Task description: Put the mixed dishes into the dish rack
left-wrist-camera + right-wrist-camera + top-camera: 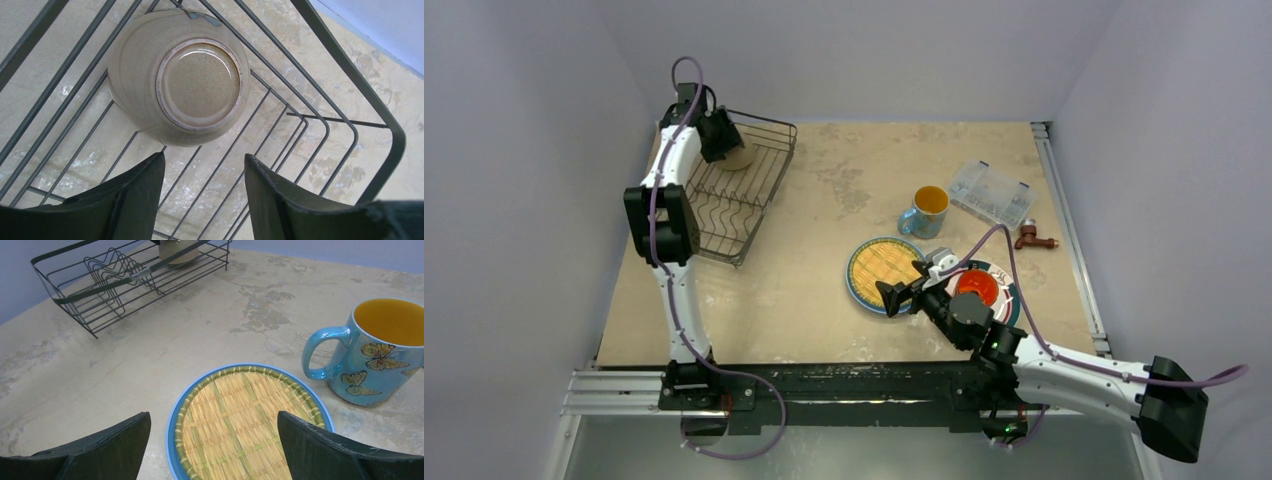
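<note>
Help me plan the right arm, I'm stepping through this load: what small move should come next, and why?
Probably lower the right gripper onto the woven plate's near rim to grip it: its jaws stand wide open above that plate, which lies flat outside the rack.

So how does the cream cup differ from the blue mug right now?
The cream cup sits base-up in the dish rack; the blue mug stands upright on the table. The cup is plain cream; the mug is blue with butterflies. Both are round drinking vessels.
</note>
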{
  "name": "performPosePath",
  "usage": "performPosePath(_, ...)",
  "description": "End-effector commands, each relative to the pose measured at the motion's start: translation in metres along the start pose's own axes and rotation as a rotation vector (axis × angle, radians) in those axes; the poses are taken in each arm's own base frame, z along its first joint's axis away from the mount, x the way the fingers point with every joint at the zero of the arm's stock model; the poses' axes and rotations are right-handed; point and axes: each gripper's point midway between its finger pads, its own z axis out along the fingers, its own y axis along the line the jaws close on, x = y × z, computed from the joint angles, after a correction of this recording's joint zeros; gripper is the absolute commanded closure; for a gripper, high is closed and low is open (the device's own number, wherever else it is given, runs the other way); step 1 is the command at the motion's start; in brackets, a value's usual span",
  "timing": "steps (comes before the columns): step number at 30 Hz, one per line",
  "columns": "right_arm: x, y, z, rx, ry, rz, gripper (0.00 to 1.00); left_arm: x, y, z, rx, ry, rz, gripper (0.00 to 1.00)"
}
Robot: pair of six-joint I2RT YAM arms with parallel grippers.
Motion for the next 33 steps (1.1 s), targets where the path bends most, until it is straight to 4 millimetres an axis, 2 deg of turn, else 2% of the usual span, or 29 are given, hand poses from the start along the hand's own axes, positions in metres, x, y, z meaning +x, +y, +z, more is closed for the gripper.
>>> performPosePath(1,-0.024,0.000,0.005,0.020,-0.069,0.019,0.01,-0.019,-0.014,-0.034,0.038,-0.017,0.038,0.39)
performPosePath(4,-0.025,0.000,0.005,0.023,-0.069,0.017,0.01,-0.014,-0.035,-0.076,0.125,-0.004,-0.019,0.33)
performPosePath(6,-0.024,-0.001,0.005,0.028,-0.069,0.020,0.01,-0.015,-0.057,-0.109,0.241,-0.045,-0.058,0.29)
performPosePath(8,-0.024,-0.001,0.006,0.027,-0.070,0.019,0.01,-0.013,-0.081,-0.143,0.379,-0.094,-0.091,0.10)
performPosePath(9,-0.024,0.000,0.008,0.027,-0.068,0.017,0.01,-0.005,-0.097,-0.162,0.451,-0.100,-0.092,0.01)
performPosePath(10,-0.024,0.001,0.009,0.027,-0.063,0.015,0.01,0.012,-0.106,-0.173,0.494,-0.074,-0.097,0.00)
performPosePath(11,-0.023,0.001,0.011,0.032,-0.054,0.013,0.01,0.022,-0.125,-0.198,0.572,-0.075,-0.062,0.00)
performPosePath(12,-0.020,0.001,0.013,0.038,-0.037,0.007,0.01,0.034,-0.145,-0.214,0.636,-0.071,-0.006,0.00)
performPosePath(14,-0.016,0.002,0.014,0.038,-0.018,0.004,0.01,0.066,-0.177,-0.241,0.689,-0.050,0.130,0.00)
performPosePath(16,-0.016,0.004,0.016,0.028,-0.018,0.003,0.01,0.095,-0.199,-0.265,0.712,-0.044,0.304,0.00)
performPosePath(20,-0.016,0.001,0.017,0.055,-0.003,0.008,0.01,0.138,-0.217,-0.301,0.682,-0.073,0.567,0.00)
performPosePath(23,-0.018,-0.002,0.015,0.071,-0.004,0.034,0.01,0.157,-0.220,-0.318,0.645,-0.195,0.772,0.00)
performPosePath(25,-0.021,-0.008,0.012,0.107,-0.012,0.063,0.01,0.164,-0.213,-0.322,0.622,-0.243,0.827,0.00)
performPosePath(28,-0.023,-0.015,0.009,0.158,-0.003,0.110,0.01,0.163,-0.203,-0.330,0.559,-0.326,0.850,0.00)
performPosePath(31,-0.019,-0.024,0.007,0.216,0.002,0.161,0.01,0.172,-0.207,-0.344,0.585,-0.371,0.901,0.00)
performPosePath(33,-0.020,-0.032,0.006,0.274,-0.010,0.205,0.01,0.172,-0.207,-0.347,0.580,-0.401,0.900,0.00)
